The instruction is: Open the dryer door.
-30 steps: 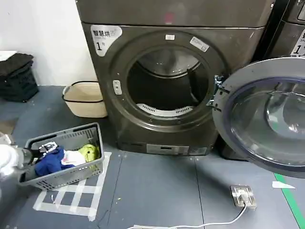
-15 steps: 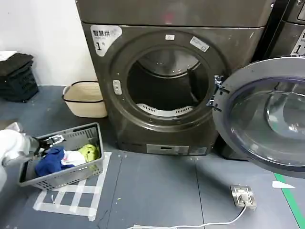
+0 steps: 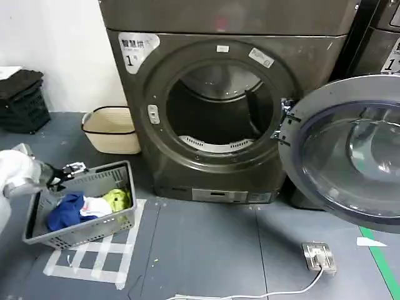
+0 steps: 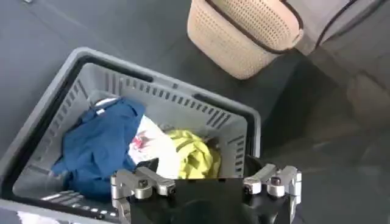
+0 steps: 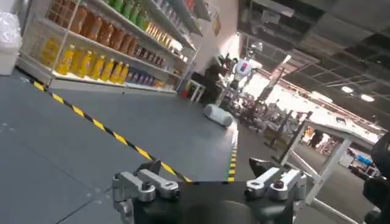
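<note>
The door (image 3: 350,150) already stands wide open, swung out on its hinge at the drum's right side so that its chrome rim and dark glass face forward at the right of the head view, in front of the second machine (image 3: 381,44); the dryer (image 3: 219,100) marked "1" shows its bare drum mouth. Judged against the task, the opening looks done. The relation that matters for any further move is simple: the door lies far to the right of the left gripper (image 3: 67,172), clear across the dryer's front, its face roughly upright and its hinge edge nearest the drum — so the right arm would be the nearer one to touch it. The left gripper hovers at the far left over the rear rim of the grey basket (image 3: 94,212), which sits on the floor with blue, white and yellow-green laundry (image 4: 131,149) in it; the wrist view shows its fingers (image 4: 141,182) spread well apart with nothing between them. A woven basket (image 3: 112,129) stands just beside the dryer's left lower corner, well apart from the gripper. The right gripper (image 5: 210,182) is likewise spread and empty, pointed away at a room with shelves. Compared with a second ago, the left gripper has risen and moved forward from over the blue laundry in the grey basket to above its back edge; the door, both baskets and the floor socket (image 3: 320,256) have not shifted.
</note>
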### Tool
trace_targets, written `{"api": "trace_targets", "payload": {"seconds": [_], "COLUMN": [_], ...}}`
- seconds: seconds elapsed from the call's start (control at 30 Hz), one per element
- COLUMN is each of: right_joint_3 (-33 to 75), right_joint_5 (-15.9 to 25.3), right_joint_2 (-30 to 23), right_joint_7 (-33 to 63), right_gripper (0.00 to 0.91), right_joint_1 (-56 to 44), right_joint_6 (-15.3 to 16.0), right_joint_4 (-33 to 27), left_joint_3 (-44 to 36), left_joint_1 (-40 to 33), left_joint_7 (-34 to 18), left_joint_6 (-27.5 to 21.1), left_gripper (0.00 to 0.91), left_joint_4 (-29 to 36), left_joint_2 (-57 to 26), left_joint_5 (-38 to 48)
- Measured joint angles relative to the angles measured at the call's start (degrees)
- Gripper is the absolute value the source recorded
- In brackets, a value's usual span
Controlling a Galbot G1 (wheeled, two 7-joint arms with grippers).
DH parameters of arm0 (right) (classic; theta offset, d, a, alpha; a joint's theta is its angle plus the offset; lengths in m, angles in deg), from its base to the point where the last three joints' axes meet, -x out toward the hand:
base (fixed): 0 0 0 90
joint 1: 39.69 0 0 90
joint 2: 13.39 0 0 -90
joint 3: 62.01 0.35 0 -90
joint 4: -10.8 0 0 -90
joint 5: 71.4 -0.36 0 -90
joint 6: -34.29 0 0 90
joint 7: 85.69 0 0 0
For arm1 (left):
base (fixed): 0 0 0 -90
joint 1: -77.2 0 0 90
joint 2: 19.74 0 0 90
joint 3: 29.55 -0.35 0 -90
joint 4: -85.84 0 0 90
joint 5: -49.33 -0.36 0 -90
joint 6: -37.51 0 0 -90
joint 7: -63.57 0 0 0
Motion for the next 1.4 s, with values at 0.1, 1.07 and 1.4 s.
{"api": "trace_targets", "payload": {"seconds": [0.1,1.07,1.4], "right_joint_3": [-0.16,-0.57,-0.67], "right_joint_5": [0.01,0.13,0.18], "right_joint_2": [-0.01,-0.17,-0.32], "right_joint_7": [-0.02,-0.78,-0.77], "right_gripper": [0.907,0.907,0.907], "right_joint_1": [0.13,0.46,0.62], "right_joint_6": [-0.02,-1.44,-1.74], "right_joint_4": [0.05,-0.64,-0.65], "left_joint_3": [-0.72,-0.73,0.08], "left_joint_1": [-0.54,-0.04,0.14], "left_joint_7": [0.0,-0.88,-2.83], "left_joint_6": [0.0,0.0,0.01], "left_gripper": [0.907,0.907,0.907], "left_joint_4": [-0.37,-2.08,-2.43], "left_joint_2": [-0.25,0.0,0.28], "left_joint_5": [0.71,1.52,4.58]}}
